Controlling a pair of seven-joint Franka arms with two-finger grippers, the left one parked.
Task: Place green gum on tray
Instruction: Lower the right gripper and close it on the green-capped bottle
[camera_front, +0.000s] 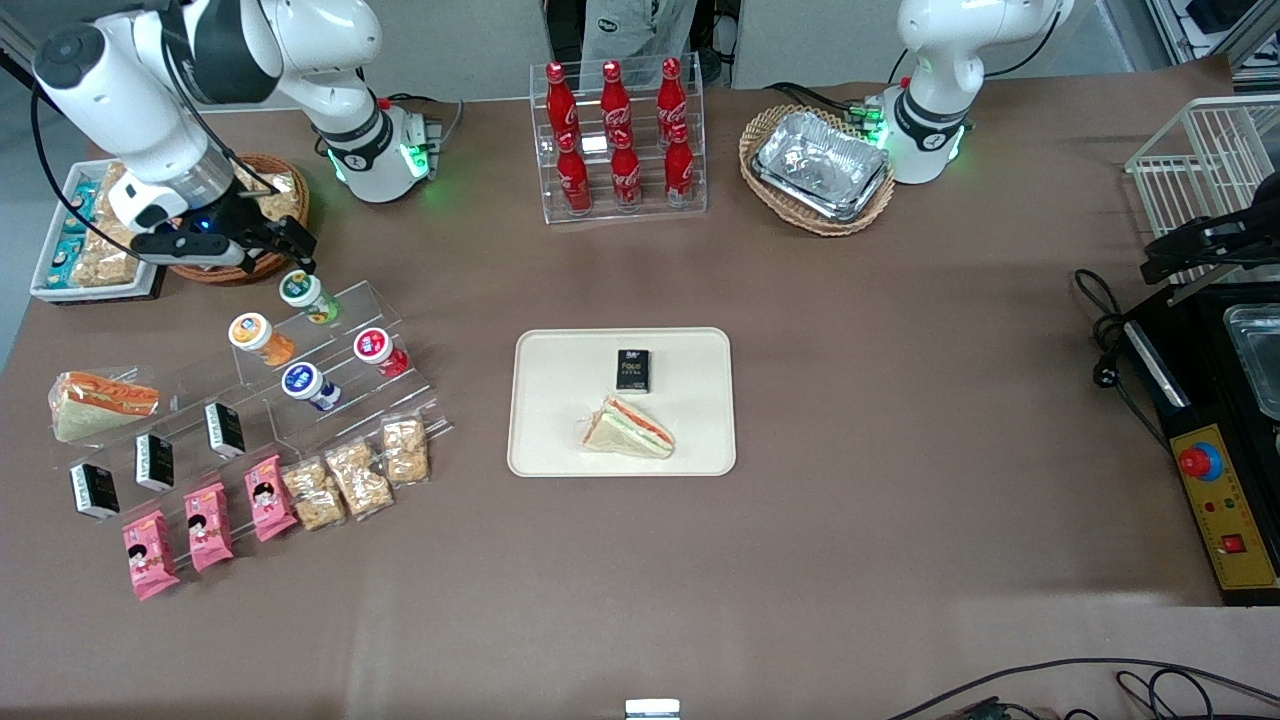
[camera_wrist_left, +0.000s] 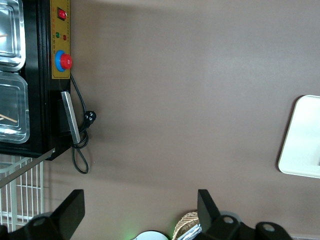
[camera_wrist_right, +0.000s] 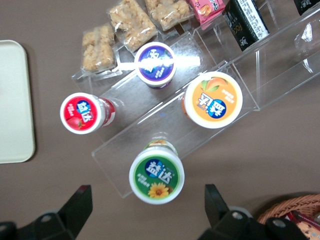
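The green gum (camera_front: 304, 294) (camera_wrist_right: 156, 175) stands upright on the top step of a clear acrylic riser (camera_front: 330, 350), showing a green lid with a white rim and a sunflower. My right gripper (camera_front: 265, 243) (camera_wrist_right: 148, 206) hovers above it, a little farther from the front camera, open with nothing between its wide-apart fingers (camera_wrist_right: 79, 205). The cream tray (camera_front: 620, 402) (camera_wrist_right: 14, 102) lies mid-table, toward the parked arm's end from the riser, and carries a sandwich (camera_front: 628, 428) and a small black box (camera_front: 633, 370).
On the riser's steps stand orange-lidded (camera_wrist_right: 213, 99), red-lidded (camera_wrist_right: 81, 111) and blue-lidded (camera_wrist_right: 155, 65) gum bottles. Black boxes, pink packets and snack bars (camera_front: 358, 476) lie nearer the front camera. A wicker basket (camera_front: 262, 205) sits beneath the gripper's arm. A cola bottle rack (camera_front: 618, 140) stands at the back.
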